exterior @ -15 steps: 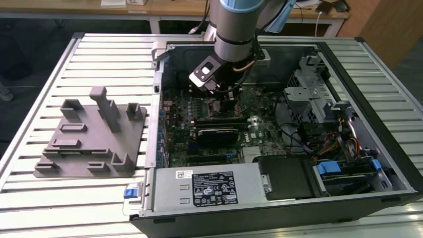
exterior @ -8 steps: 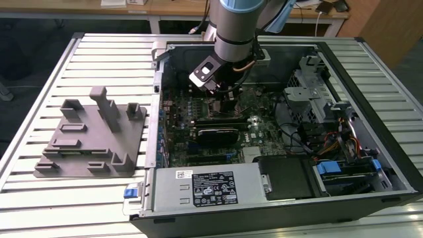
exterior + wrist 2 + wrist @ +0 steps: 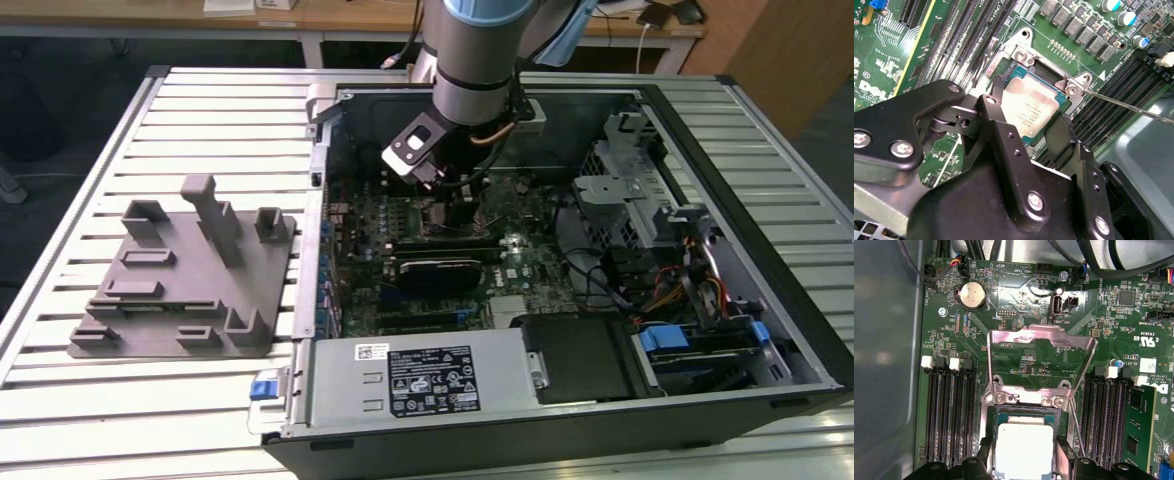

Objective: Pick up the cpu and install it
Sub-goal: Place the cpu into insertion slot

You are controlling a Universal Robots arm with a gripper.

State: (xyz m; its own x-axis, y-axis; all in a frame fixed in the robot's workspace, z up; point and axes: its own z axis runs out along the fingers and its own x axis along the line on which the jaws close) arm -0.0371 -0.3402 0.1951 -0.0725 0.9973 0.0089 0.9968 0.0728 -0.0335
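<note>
The gripper (image 3: 1029,110) hung inside the computer case (image 3: 534,435), its fingers (image 3: 1058,135) open on either side of the cpu (image 3: 1024,450). The cpu sat flat within the socket (image 3: 1021,50) on the green board. Just beyond the socket its metal cover plate (image 3: 1041,357) stood swung open. Memory slots (image 3: 949,410) flanked the socket, and a round battery (image 3: 972,294) lay farther past it.

This looks like a robotics lab or electronics workshop. In the exterior view an open desktop computer case (image 3: 534,425) lies on its side on a slatted metal worktable (image 3: 214,130), its green motherboard (image 3: 534,265) exposed. A robot arm (image 3: 474,60) reaches down from the top centre. A grey moulded fixture tray (image 3: 160,310) sits at the left, and wooden desks (image 3: 347,18) line the top edge.
</note>
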